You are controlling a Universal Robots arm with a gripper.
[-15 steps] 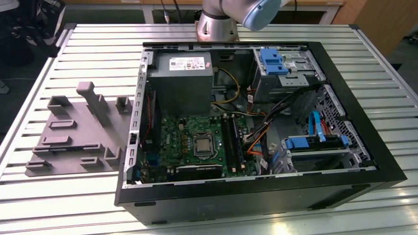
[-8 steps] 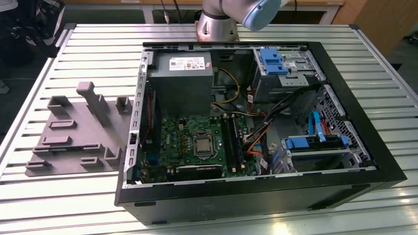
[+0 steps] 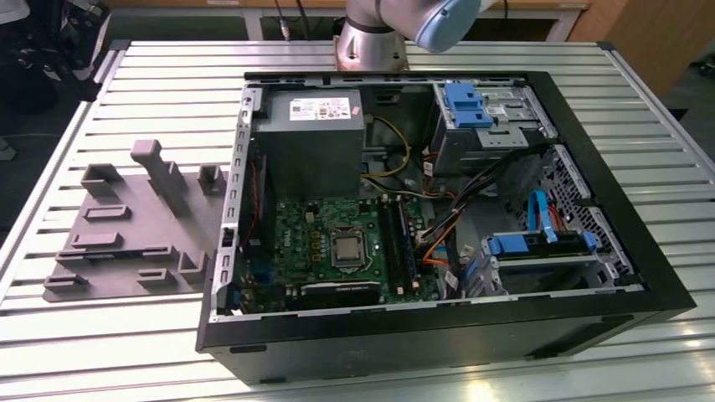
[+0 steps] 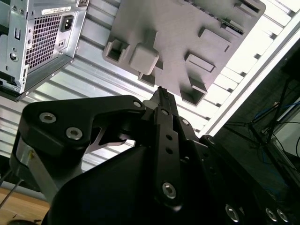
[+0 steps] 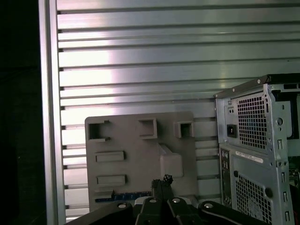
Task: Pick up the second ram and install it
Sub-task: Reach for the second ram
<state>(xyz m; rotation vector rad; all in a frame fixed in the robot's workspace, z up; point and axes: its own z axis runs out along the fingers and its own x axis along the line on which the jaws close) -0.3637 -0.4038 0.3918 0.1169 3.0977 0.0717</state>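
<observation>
Place: robotics lab or workshop
Evidence: slatted aluminium bench point(image 3: 112, 335), opened desktop computer case point(image 3: 447, 339), grey fixture plate point(image 3: 123, 234), robot arm base point(image 3: 369, 46)

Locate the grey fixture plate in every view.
Exterior view: fixture plate on the slatted table, at the exterior view's left of the open computer case.
Second wrist view: fixture plate beyond the claw, computer case beside it.
First wrist view: fixture plate just past the claw, next to the computer case's rear panel.
Shared landmark: the computer case.
</observation>
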